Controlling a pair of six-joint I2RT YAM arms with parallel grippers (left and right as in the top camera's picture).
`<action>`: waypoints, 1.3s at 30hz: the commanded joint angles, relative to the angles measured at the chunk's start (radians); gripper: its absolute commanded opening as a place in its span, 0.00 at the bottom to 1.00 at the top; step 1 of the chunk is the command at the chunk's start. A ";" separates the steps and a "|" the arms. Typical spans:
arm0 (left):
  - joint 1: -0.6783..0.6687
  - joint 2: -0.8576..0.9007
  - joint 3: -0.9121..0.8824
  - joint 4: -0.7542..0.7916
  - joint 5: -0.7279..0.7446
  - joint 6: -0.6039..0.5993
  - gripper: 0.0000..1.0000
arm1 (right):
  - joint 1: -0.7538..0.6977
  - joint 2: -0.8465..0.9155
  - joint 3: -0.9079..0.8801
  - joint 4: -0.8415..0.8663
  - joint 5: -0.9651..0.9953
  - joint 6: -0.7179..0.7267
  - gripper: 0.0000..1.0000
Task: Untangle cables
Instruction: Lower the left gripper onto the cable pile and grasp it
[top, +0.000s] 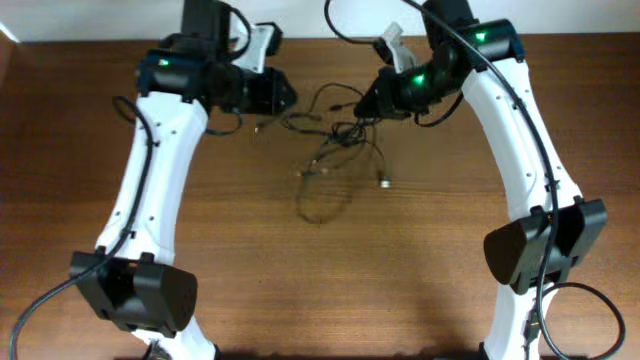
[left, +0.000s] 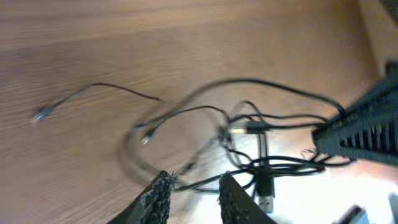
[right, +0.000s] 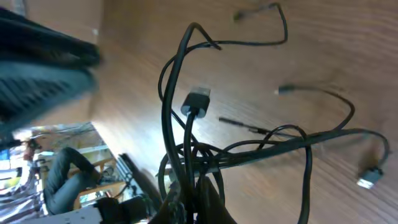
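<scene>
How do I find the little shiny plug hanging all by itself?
Find the wooden table, then the cables tangled between the left arm and right arm. One cord trails on the right arm's side and ends in the silver plug, hanging alone above bare wood, outside the knot.

Wooden table (top: 420, 285) — tangled black cables (top: 338, 131)

Overhead: you look straight down from high above the wooden table (top: 330, 290), with both arms in frame.
Left wrist: you sit low and close, looking past the left fingers (left: 158, 198) across the tabletop.
Right wrist: you sit closer still, looking past the right fingers (right: 211, 205) along the wood.
Shared: all three views show you the cables (top: 335, 135) mid-table.
</scene>
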 joint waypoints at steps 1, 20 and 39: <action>-0.049 0.045 -0.007 0.030 0.100 0.042 0.33 | 0.006 -0.007 0.044 0.002 -0.096 0.003 0.04; -0.171 0.131 -0.061 0.107 0.167 0.037 0.00 | -0.067 -0.008 0.046 0.004 -0.262 0.003 0.04; -0.169 0.218 -0.105 0.292 0.059 0.037 0.55 | -0.236 -0.011 0.045 -0.149 0.566 0.188 0.99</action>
